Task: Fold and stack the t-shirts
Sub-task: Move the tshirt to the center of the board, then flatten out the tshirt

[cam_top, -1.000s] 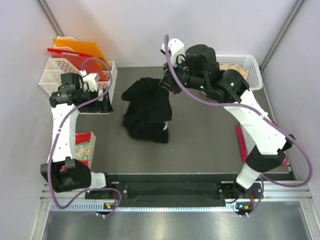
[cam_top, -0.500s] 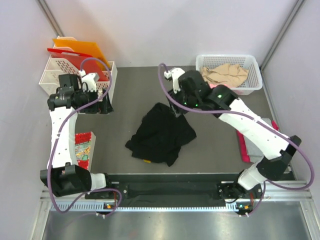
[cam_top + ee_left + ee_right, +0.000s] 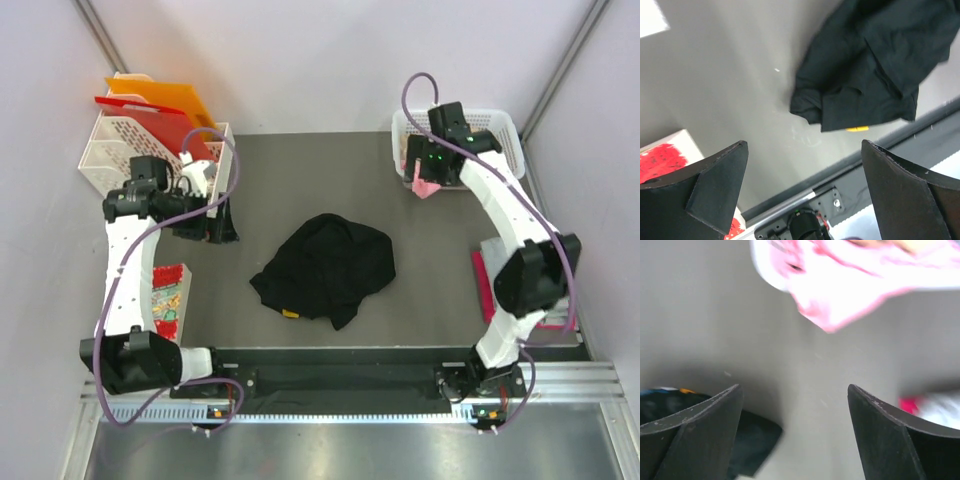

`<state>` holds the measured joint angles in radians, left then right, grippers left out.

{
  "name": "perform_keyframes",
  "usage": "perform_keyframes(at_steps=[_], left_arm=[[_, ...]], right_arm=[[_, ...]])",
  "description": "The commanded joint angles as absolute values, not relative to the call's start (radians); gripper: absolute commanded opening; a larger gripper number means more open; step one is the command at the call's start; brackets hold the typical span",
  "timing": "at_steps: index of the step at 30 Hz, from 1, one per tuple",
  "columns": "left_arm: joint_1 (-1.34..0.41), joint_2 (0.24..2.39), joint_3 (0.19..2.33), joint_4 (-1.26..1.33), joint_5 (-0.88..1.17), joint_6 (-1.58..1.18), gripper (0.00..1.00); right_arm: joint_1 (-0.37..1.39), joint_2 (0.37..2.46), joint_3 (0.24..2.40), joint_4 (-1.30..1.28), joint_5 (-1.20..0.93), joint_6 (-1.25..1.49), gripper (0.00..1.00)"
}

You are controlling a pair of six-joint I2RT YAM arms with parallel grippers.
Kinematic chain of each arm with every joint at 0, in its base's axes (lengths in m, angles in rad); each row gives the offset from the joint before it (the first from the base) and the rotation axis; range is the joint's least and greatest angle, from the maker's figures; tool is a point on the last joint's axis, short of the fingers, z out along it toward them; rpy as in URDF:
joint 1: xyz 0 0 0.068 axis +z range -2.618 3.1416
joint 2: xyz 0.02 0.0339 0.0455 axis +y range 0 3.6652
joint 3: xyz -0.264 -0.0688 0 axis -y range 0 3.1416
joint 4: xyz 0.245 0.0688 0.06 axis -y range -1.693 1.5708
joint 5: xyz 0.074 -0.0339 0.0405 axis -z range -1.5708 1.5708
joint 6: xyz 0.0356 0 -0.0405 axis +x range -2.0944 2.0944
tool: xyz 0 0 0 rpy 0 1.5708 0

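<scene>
Black t-shirt let go and heaped mid-tabletop, right gripper swung off it to the white basket, jaws apart, left gripper nudged inward.

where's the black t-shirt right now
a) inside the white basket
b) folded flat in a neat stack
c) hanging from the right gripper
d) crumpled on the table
d, the black t-shirt lies in a crumpled heap on the table, with nothing gripping it.
</scene>
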<state>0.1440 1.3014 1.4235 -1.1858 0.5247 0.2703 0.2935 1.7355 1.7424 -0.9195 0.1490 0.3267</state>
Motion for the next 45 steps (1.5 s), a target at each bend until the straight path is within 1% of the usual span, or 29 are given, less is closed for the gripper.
perform_keyframes(at_steps=[1, 4, 8, 12, 14, 18, 22, 26, 29, 31, 33, 35, 37, 38, 39, 41, 42, 45], left_arm=[[0.084, 1.305, 1.385, -1.233, 0.537, 0.334, 0.99], [0.042, 1.299, 1.358, -1.243, 0.525, 0.348, 0.99], [0.009, 1.287, 1.301, -1.223, 0.486, 0.354, 0.99], [0.005, 1.298, 1.253, -1.22, 0.491, 0.367, 0.99], [-0.009, 1.299, 1.236, -1.207, 0.482, 0.373, 0.99], [-0.04, 1.33, 1.239, -1.232, 0.472, 0.394, 0.99], [-0.058, 1.361, 1.247, -1.232, 0.454, 0.42, 0.99], [-0.081, 1.391, 1.253, -1.227, 0.437, 0.431, 0.99], [-0.101, 1.413, 1.253, -1.223, 0.443, 0.433, 0.99], [-0.121, 1.434, 1.253, -1.215, 0.443, 0.426, 0.99], [-0.164, 1.451, 1.259, -1.215, 0.44, 0.423, 0.99], [-0.213, 1.485, 1.27, -1.207, 0.434, 0.411, 0.99], [-0.232, 1.526, 1.273, -1.193, 0.433, 0.387, 0.99], [-0.239, 1.543, 1.273, -1.183, 0.44, 0.379, 0.99], [-0.244, 1.56, 1.27, -1.177, 0.437, 0.373, 0.99], [-0.25, 1.611, 1.275, -1.172, 0.431, 0.359, 0.99], [-0.25, 1.629, 1.287, -1.184, 0.422, 0.356, 0.99], [-0.25, 1.681, 1.267, -1.171, 0.42, 0.342, 0.99]], right_arm=[[0.318, 1.908, 1.941, -0.894, -0.102, 0.337, 0.81], [0.327, 2.026, 2.061, -0.913, -0.153, 0.345, 0.8], [0.327, 2.175, 2.189, -0.946, -0.101, 0.345, 0.81], [0.293, 2.25, 2.278, -0.928, -0.086, 0.348, 0.82], [0.276, 2.278, 2.302, -0.904, -0.124, 0.36, 0.82], [0.213, 2.307, 2.293, -0.876, -0.163, 0.402, 0.8], [0.177, 2.316, 2.295, -0.876, -0.12, 0.381, 0.79], [0.14, 2.315, 2.295, -0.885, -0.136, 0.374, 0.79], [0.15, 2.286, 2.29, -0.884, -0.195, 0.356, 0.79], [0.19, 2.26, 2.293, -0.876, -0.259, 0.338, 0.82], [0.257, 2.198, 2.287, -0.879, -0.268, 0.33, 0.83], [0.349, 2.11, 2.251, -0.893, -0.246, 0.305, 0.84], [0.406, 2.045, 2.156, -0.899, -0.194, 0.295, 0.84], [0.429, 1.978, 2.111, -0.897, -0.183, 0.293, 0.84], [0.461, 1.944, 2.007, -0.893, -0.169, 0.295, 0.84], [0.477, 1.832, 1.886, -0.852, -0.146, 0.305, 0.83], [0.476, 1.797, 1.777, -0.838, -0.14, 0.308, 0.83], [0.476, 1.698, 1.646, -0.828, -0.121, 0.305, 0.83]])
